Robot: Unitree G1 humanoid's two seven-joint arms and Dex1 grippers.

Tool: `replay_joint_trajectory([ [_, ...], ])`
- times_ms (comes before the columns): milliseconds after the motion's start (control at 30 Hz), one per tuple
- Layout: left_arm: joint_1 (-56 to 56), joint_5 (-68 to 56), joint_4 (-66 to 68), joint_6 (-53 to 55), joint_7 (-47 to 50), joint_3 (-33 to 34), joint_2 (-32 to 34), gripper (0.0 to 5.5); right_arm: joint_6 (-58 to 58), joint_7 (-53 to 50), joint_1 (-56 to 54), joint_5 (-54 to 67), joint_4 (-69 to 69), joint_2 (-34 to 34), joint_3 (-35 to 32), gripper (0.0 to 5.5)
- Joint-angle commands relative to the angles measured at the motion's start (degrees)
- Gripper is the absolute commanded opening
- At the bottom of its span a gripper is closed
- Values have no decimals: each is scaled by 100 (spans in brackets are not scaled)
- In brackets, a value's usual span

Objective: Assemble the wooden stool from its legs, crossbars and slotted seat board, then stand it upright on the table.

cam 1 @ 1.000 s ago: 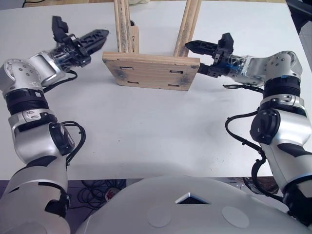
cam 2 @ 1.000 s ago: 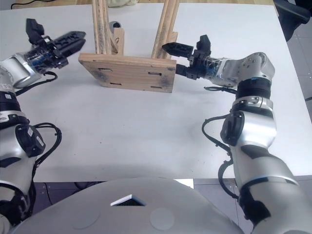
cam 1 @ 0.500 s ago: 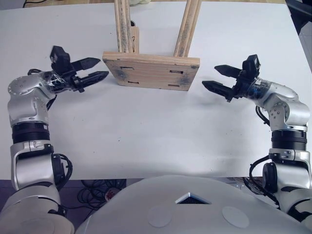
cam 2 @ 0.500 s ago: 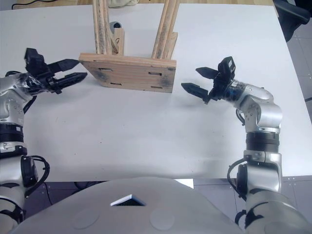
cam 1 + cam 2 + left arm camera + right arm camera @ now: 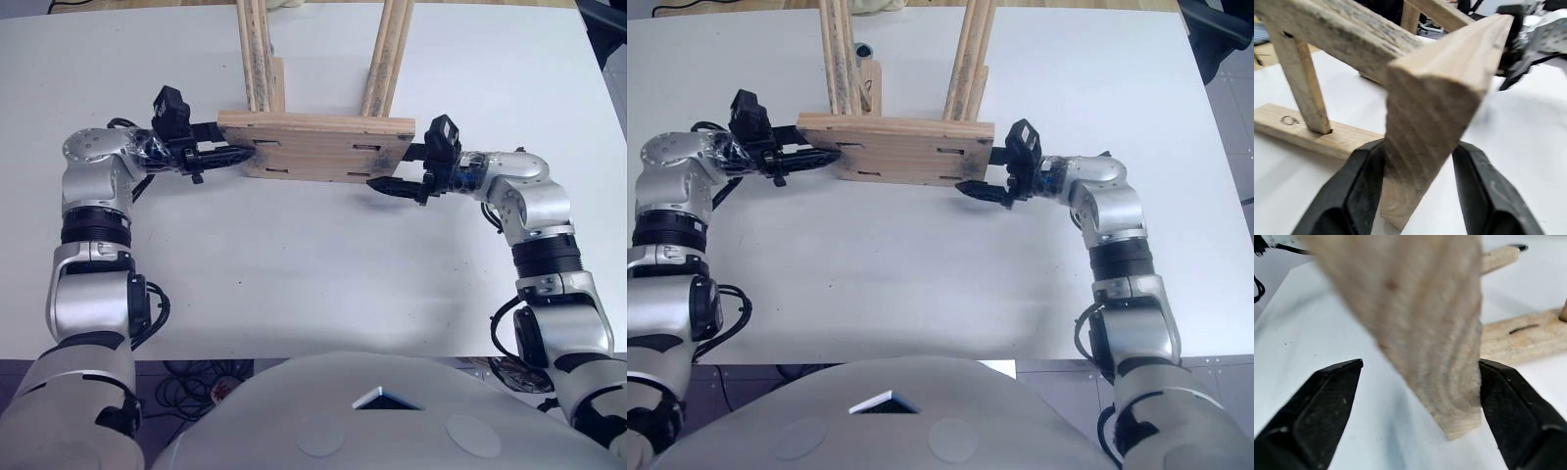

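Table (image 5: pixel 313 284), white and matte, carries the stool (image 5: pixel 323 108) lying on its side: seat board (image 5: pixel 318 147) on edge facing the robot, legs (image 5: pixel 257 59) running away toward the far side. Left end effector (image 5: pixel 223 147) is clenched on the board's left end, fingers (image 5: pixel 1352 196) pressed to both faces. Right end effector (image 5: pixel 397 168) is closing, straddling the board's right end with one finger (image 5: pixel 1327 401) apart from the wood. Cables (image 5: pixel 211 382) lie on the floor below the near edge.
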Motion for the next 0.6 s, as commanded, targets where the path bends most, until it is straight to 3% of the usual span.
replay_joint_trajectory([
  [33, -170, -323, -78, 772, -102, 78, -254, 195, 964, 184, -118, 361, -58, -37, -51, 332],
  [200, -28, -1374, -1016, 3634, -344, 413, 14, 195, 4127, 319, -392, 2330, -948, -219, -1012, 257],
  [300, 93, -2646, -1771, 5835, 355, 1192, 24, 192, 6023, -236, -958, 3591, -1023, 161, -2248, 245],
  [367, 54, -3314, -2022, 7053, 1370, 2107, -141, 178, 6933, -778, -1426, 3979, -608, 525, -3204, 237],
  [500, -480, -3555, -2615, 8694, 3898, 4397, -1062, 149, 7226, -2804, -2005, 5112, -49, 1290, -5036, 197],
  [600, -1167, -3192, -2930, 8905, 5811, 5729, -1904, 135, 5149, -6133, -1498, 8552, -724, 1744, -4580, 166],
])
